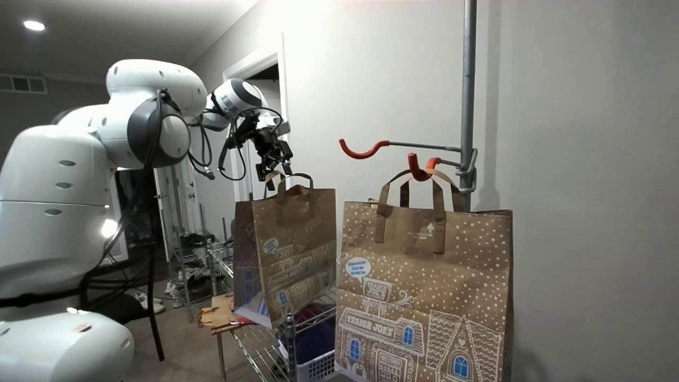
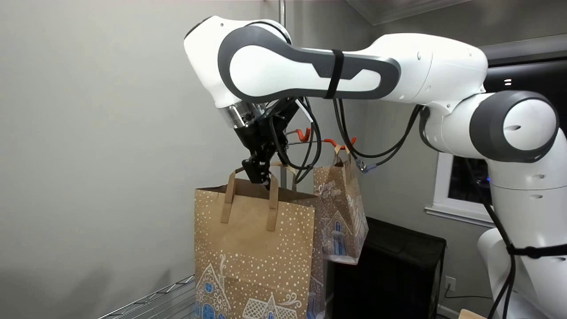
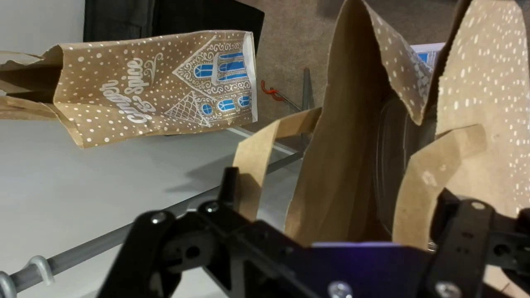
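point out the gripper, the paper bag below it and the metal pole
Gripper (image 3: pixel 338 186): wrist view, midway between its fingertips.
Paper bag below it (image 2: pixel 254 243): in an exterior view, on its dotted front.
Metal pole (image 1: pixel 469 79): in an exterior view, on its upper length.

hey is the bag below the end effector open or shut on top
Open: in the wrist view, that paper bag has its top edges apart, baring its inside.

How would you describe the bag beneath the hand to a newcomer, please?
Follow the white arm to its black hand. Just below is the brown, white-dotted bag; its handles rise to the hand, while its lookalike hangs from a red hook.
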{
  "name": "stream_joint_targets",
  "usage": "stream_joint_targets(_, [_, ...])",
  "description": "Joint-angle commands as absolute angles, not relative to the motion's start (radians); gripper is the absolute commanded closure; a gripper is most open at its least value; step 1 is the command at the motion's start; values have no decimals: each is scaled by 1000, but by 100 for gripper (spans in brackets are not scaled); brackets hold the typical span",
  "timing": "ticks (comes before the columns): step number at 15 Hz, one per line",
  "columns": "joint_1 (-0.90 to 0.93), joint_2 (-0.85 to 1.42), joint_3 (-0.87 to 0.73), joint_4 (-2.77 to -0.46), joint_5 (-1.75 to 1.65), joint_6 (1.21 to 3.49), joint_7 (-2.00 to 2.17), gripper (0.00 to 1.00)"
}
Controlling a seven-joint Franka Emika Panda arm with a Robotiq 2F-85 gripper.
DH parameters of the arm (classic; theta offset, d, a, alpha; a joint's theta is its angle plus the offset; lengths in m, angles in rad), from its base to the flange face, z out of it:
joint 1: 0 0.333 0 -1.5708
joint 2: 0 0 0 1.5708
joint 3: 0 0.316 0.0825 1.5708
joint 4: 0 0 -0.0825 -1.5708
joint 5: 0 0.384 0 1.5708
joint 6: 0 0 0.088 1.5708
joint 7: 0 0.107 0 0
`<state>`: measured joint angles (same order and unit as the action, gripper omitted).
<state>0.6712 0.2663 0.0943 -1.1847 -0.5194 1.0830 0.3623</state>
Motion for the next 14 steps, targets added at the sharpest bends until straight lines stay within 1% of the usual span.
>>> stream_joint_targets(1, [667,269,82,-1192,-543,1067,342,0])
stream_joint_targets(5, [669,272,69,-1197,-542,1068,343,0])
stream_joint_targets(14, [690,296,65,-1179,-653,980,321,0])
